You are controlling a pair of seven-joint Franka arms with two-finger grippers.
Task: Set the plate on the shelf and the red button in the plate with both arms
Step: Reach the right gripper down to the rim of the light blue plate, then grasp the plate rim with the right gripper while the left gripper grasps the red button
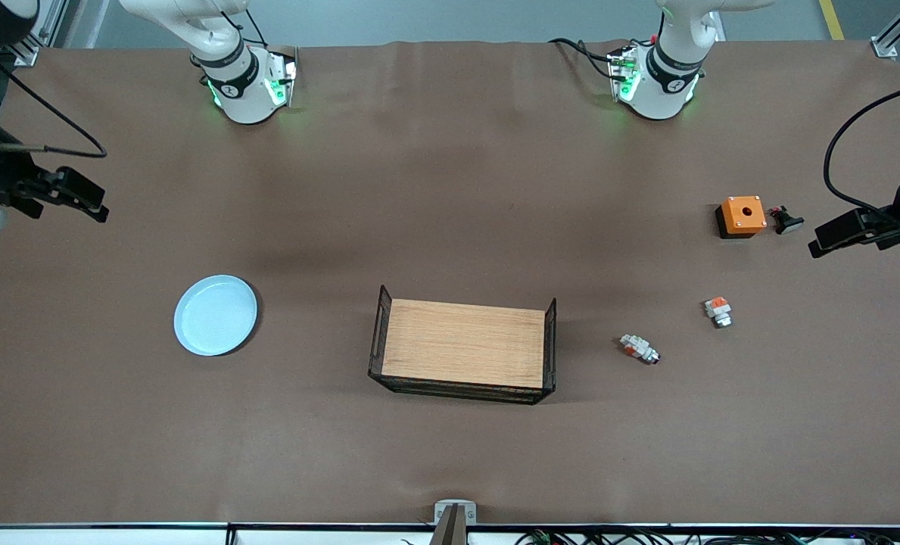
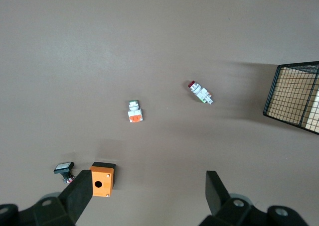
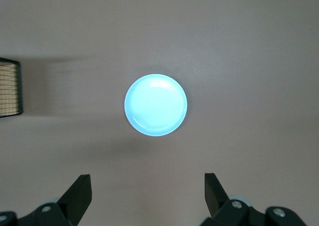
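No readable writing shows. The red button (image 1: 639, 349) lies flat near the wire tray (image 1: 463, 350), toward the left arm's end, cap pointing nearer the front camera. The plate (image 1: 215, 315) sits toward the right arm's end. Left gripper (image 1: 828, 241) and right gripper (image 1: 90, 200) hang with fingers apart.

A wire-sided tray (image 1: 462, 348) with a wooden floor is sitting mid-table. Toward the left arm's end, an orange box (image 1: 742, 216) with a hole on top is sitting just beside a small black switch part (image 1: 786, 220). Nearer the front camera, a squat orange-topped white block (image 1: 718, 310) is lying alone.
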